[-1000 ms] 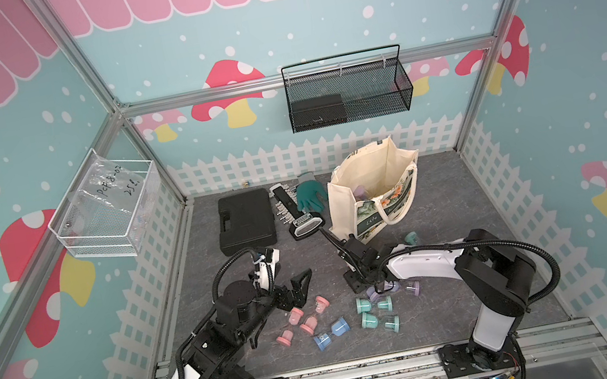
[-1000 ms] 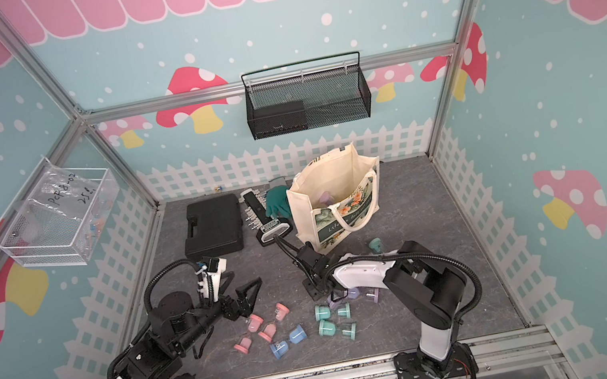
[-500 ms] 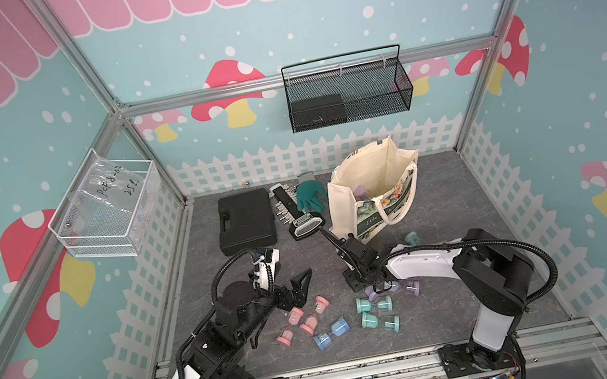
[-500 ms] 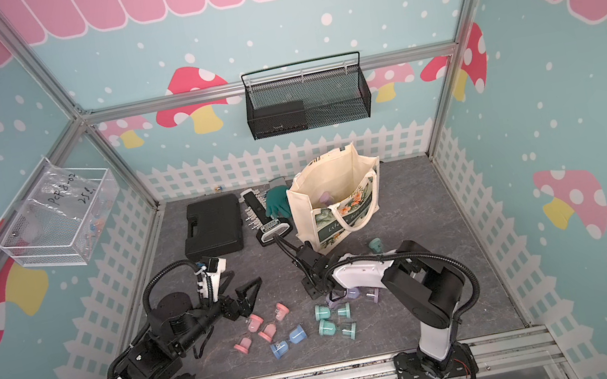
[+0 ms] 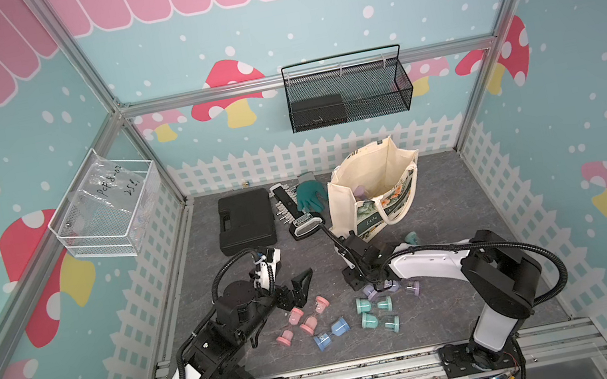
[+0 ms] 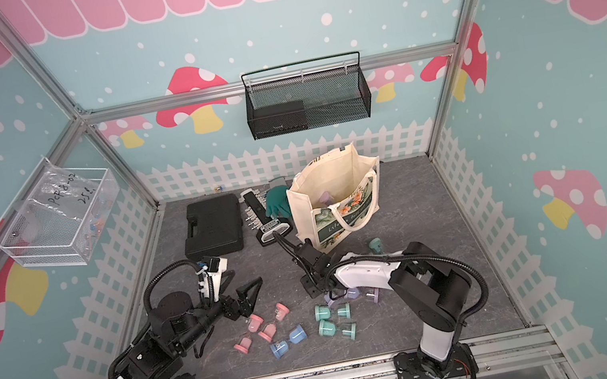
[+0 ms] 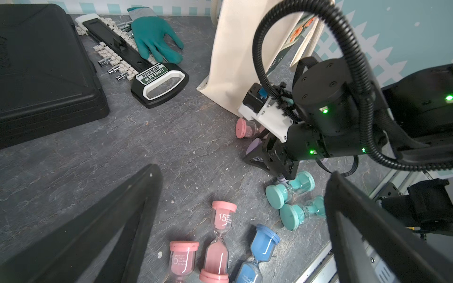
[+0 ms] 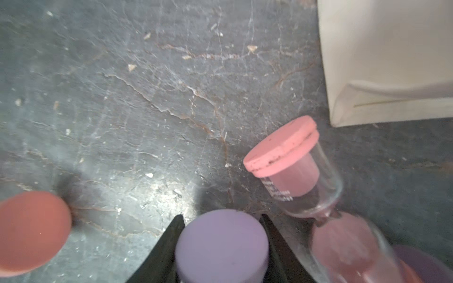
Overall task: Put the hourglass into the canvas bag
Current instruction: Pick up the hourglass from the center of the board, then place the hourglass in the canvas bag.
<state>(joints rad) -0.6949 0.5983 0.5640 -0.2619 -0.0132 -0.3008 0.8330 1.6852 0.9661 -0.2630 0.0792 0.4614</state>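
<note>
Lift comes next, I judge. In a top view the purple hourglass [image 5: 372,294] sits near the canvas bag's [image 5: 373,186] front, under the right jaws. Left wrist view: left jaws spread, empty. Right wrist view: right jaws clamp its cap; rise straight, clear of the pink hourglass [image 8: 294,171]. Nothing has visibly shifted since a second earlier.

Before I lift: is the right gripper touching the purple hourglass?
Touching. The right wrist view shows the right gripper closed on the purple hourglass, its fingers flush against both sides of the purple cap with no gap.
</note>
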